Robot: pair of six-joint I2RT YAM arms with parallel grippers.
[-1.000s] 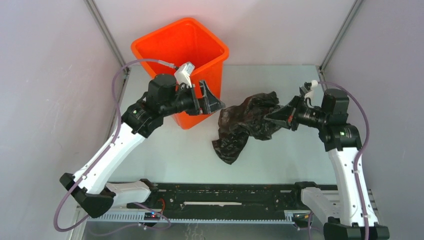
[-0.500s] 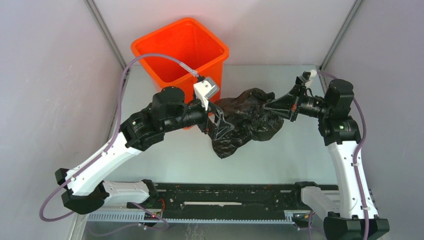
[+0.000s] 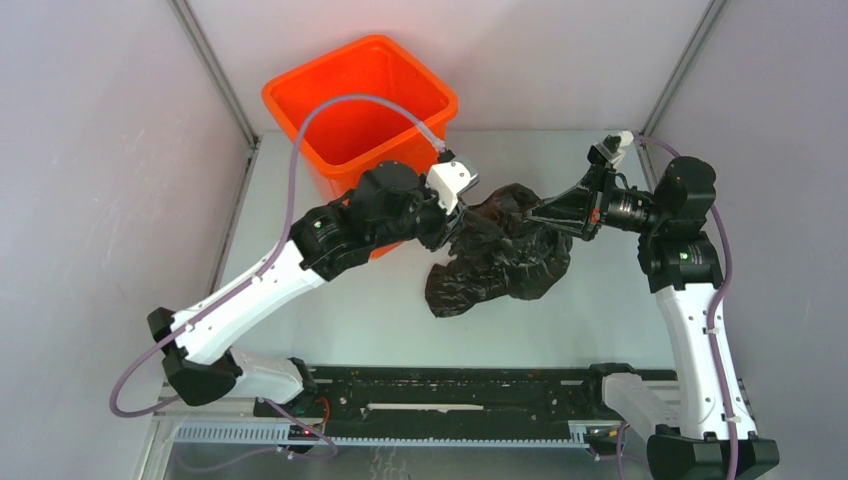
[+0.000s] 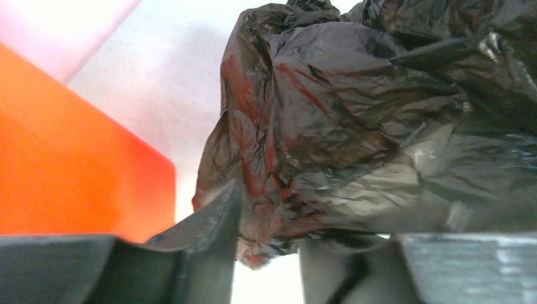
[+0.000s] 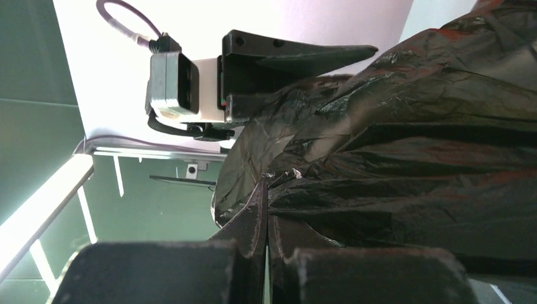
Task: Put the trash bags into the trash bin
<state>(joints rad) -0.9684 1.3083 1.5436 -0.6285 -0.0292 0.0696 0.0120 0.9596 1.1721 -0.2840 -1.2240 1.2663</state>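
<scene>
The right fingers (image 5: 266, 223) are pressed together on a fold of the black bag (image 3: 500, 255), holding it up by its right-hand end in the middle of the overhead view. The left fingers (image 3: 447, 238) stand apart against the bag's left side. In the left wrist view the bag's lowest crumple hangs at the gap between them, though I cannot tell whether they touch the film. The bag's long axis runs from upper right down to lower left. The orange bin (image 3: 340, 110) stands at the upper left, just beyond the left fingers, so the left arm is the nearer one, and the bag would have to travel up and left over the rim. Its low tail may rest on the surface (image 3: 330, 300), but that is unclear. The bin's base is hidden behind the left arm.
</scene>
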